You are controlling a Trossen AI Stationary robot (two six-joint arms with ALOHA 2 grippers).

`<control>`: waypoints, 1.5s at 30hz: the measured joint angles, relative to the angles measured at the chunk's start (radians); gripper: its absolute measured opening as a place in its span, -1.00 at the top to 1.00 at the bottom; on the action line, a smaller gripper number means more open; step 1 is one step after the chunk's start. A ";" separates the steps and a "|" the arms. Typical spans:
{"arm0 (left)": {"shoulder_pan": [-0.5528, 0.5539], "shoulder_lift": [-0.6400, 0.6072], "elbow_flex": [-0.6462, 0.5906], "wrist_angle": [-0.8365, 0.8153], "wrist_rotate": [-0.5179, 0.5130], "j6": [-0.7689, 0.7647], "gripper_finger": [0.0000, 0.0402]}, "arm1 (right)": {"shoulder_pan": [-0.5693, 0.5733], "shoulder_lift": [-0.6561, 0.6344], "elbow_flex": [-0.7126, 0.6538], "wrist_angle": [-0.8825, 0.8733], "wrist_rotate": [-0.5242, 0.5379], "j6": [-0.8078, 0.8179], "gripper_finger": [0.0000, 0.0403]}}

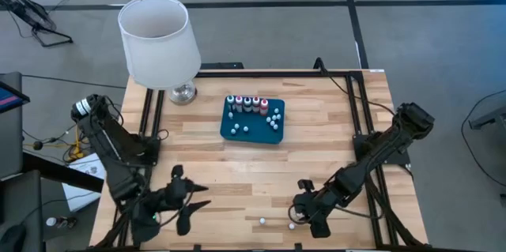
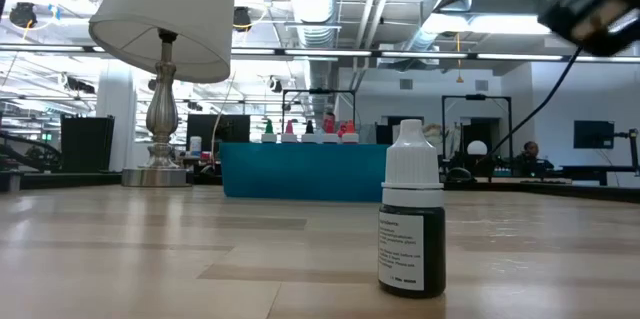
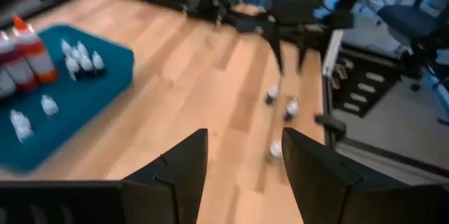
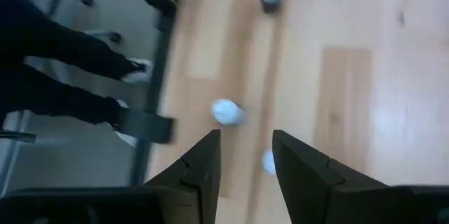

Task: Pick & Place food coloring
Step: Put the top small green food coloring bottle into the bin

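Wooden table: loose food coloring near front edge.

**Colours on your desk**

Your desk is pale wood in light and slightly darker planks, framed by black rails. The tray near the far edge is dark teal. On it you have food coloring bottles with red, pink and green caps, plus smaller white ones. The three loose bottles near the front edge are dark-bodied with white caps and white printed labels. Your lamp at the far left corner has a white shade on a silver base. Both arms and their fingers are black.
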 joint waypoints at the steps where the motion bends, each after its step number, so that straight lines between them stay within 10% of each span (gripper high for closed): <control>1: -0.018 0.001 -0.007 -0.005 -0.002 -0.024 0.12 | -0.006 0.012 0.003 -0.018 0.000 0.007 0.41; 45: -0.129 0.000 -0.017 -0.088 -0.138 -0.211 0.12 | -0.027 0.133 0.007 -0.063 -0.046 -0.046 0.41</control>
